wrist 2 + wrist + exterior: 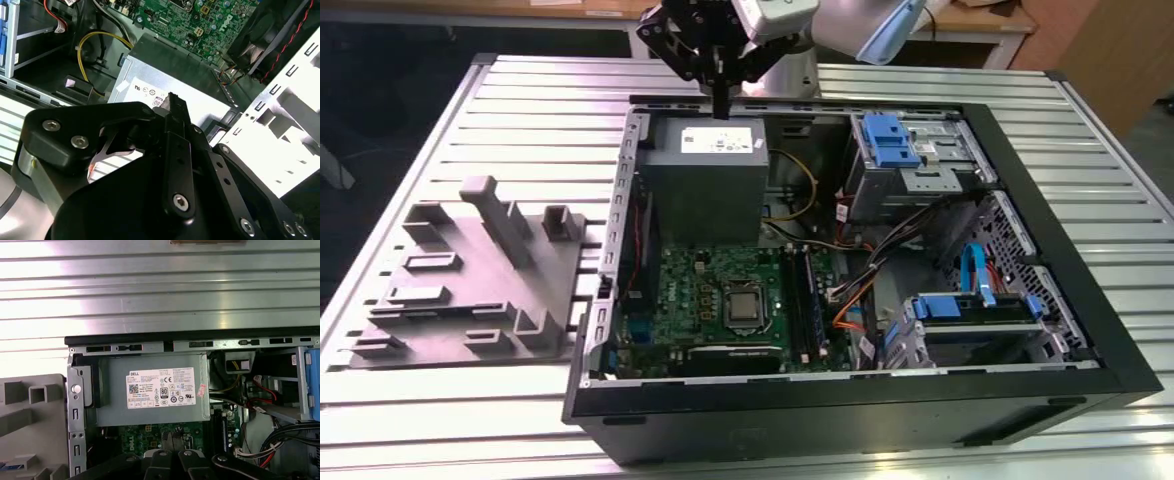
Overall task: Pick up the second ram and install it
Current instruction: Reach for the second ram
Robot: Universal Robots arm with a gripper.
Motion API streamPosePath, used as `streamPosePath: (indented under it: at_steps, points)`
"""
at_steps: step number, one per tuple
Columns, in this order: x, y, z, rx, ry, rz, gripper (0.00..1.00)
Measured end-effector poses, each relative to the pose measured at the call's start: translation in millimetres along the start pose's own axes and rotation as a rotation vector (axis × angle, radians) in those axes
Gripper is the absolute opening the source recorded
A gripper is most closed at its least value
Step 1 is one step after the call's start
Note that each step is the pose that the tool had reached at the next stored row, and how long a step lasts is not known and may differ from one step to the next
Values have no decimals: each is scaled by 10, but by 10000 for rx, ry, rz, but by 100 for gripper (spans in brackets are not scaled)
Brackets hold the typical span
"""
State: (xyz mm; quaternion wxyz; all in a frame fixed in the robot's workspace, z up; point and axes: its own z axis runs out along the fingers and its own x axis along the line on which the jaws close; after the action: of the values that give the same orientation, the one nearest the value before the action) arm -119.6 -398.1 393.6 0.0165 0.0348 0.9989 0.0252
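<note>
My gripper (720,112) hangs over the far end of the open computer case (854,395), just above the grey power-supply box (704,165). Its two black fingers are pressed together and I see nothing between them; the second wrist view shows them closed to one tip (172,97) over the box's label. The first wrist view looks straight down on the same box (150,390). Long dark memory sticks stand in the slots (807,300) to the exterior view's right of the processor (744,308). I cannot tell which of them is the second ram.
A grey moulded fixture (467,290) with posts and pockets lies on the slatted table at the exterior view's left of the case. Inside the case are drive cages with blue latches (887,140), flat blue cables (974,270) and bundled wires. A fan (270,30) sits by the case wall.
</note>
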Motion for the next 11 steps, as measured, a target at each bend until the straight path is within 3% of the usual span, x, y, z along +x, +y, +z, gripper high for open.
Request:
streamPosePath:
  at_steps: [11]
  points:
    - [122,-9,-3,0,0,1,10]
